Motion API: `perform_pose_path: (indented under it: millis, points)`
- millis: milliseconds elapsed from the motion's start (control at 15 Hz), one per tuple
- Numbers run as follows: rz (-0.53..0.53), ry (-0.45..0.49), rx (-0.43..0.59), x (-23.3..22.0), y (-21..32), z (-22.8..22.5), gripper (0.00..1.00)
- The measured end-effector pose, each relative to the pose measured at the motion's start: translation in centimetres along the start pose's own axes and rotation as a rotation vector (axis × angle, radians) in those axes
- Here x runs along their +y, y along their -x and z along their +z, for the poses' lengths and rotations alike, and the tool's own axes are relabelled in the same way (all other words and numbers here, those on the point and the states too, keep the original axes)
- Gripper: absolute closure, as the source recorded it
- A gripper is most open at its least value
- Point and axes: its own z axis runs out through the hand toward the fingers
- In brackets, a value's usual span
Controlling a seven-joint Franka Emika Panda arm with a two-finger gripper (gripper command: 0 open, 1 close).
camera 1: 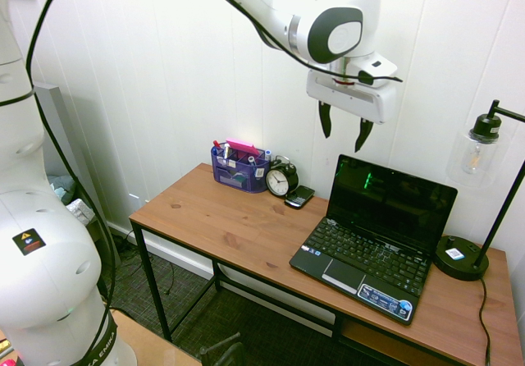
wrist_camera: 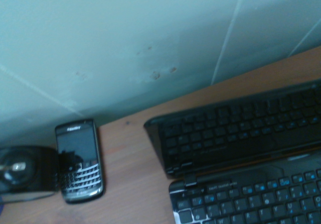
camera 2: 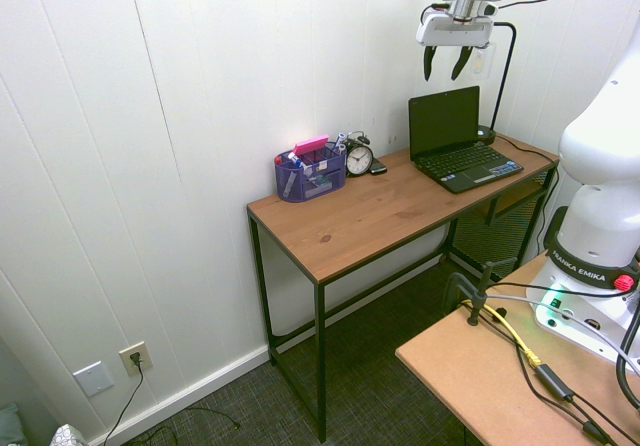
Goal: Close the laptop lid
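Black netbook keyboard (wrist_camera: 261, 194) closest, laptop lid (camera 1: 392, 203) upright, glossy dark screen, hand (camera 1: 344, 128) wide and empty above it

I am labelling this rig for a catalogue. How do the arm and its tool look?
The arm is glossy white with rounded segments, dark joint rings and a black cable along it. The tool has a white body and two dark fingers.

I'm hanging my gripper (camera 1: 342, 130) open in clear air above the laptop lid (camera 1: 392, 203); wall is crowding right behind it, lamp (camera 1: 476, 198) is blocking one side, phone (camera 1: 299, 196) and clock (camera 1: 280, 180) sitting low on the other
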Motion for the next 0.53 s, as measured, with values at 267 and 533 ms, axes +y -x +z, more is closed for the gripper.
perform_pose_path:
  millis: [267, 533]
  points:
    - [0.053, -0.005, 0.004, -0.8, -4.3, 2.2, 1.0]
    - [0.098, -0.003, 0.001, -1.8, -7.4, 3.9, 1.0]
